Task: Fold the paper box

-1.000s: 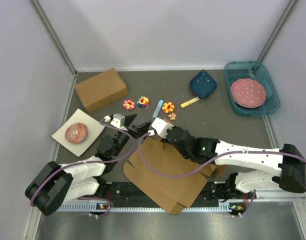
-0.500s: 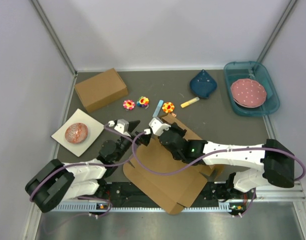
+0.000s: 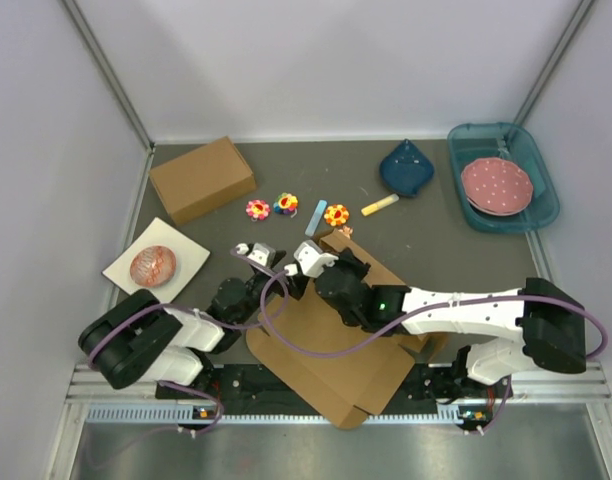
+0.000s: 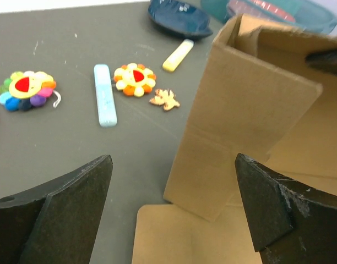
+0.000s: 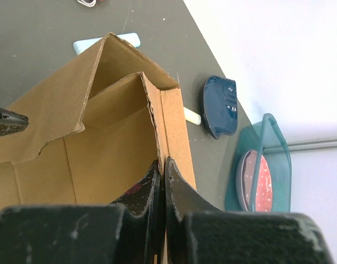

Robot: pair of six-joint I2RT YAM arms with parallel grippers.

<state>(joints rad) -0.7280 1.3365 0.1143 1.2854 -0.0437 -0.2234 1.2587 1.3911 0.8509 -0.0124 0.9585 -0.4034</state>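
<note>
1. Since a second ago, the right arm has stayed over the paper box (image 3: 326, 372) and kept one panel standing. The left arm has drawn back and sits low, and its gripper has shifted right, toward that panel.
2. Paper box: a brown die-cut sheet at the near middle of the dark grey table (image 3: 436, 250), just ahead of the arm bases. Most of it lies flat. The far panel stands upright, with a short flap turned in at one end to make an open corner.
3. Right gripper (image 5: 162, 175): fingers pressed together, pinching the top edge of the standing panel. The cardboard edge runs straight in between them.
4. Left gripper (image 4: 172, 165): fingers spread wide and holding nothing. It faces the outer side of the standing panel from the left.
5. Just beyond the panel are a small tan leaf-shaped piece (image 4: 164, 99), an orange flower toy (image 4: 135, 80), a pale blue stick (image 4: 104, 94) and a rainbow flower toy (image 4: 25, 89). A pink flower toy (image 3: 258, 209) and a yellow stick (image 4: 178, 55) lie a little farther out.
6. Farther back: a dark blue dish (image 3: 407, 170). At the far right, a teal tray (image 3: 542, 160) holds a pink dotted plate (image 3: 496, 183).
7. Far left: a closed brown carton (image 3: 201, 178). Nearer on that side, a white square card (image 3: 121, 268) has a red-patterned round object (image 3: 153, 265) on it.
</note>
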